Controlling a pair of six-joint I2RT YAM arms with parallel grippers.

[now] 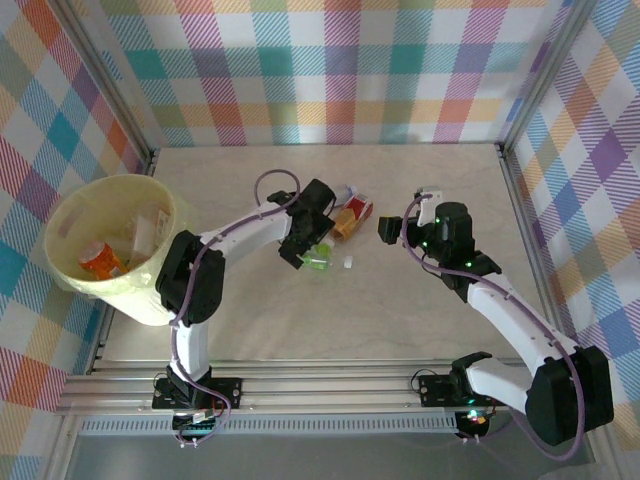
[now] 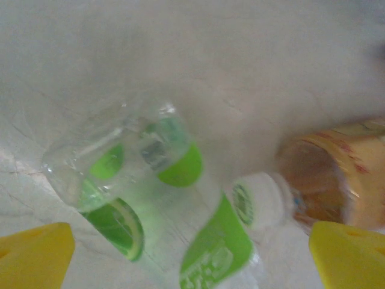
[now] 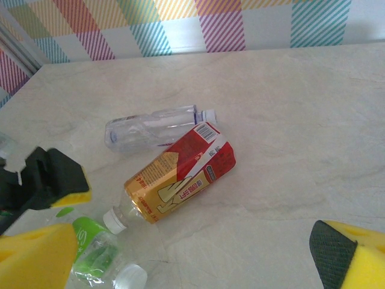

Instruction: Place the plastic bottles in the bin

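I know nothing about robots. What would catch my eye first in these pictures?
Bright checked walls surround the table, and a big pale-yellow bin sits at its left edge with an orange-labelled bottle inside. Mid-table, the left gripper hovers open over a green-labelled bottle, beside a red-and-gold bottle and a clear bottle lying on their sides; the right gripper is open nearby.
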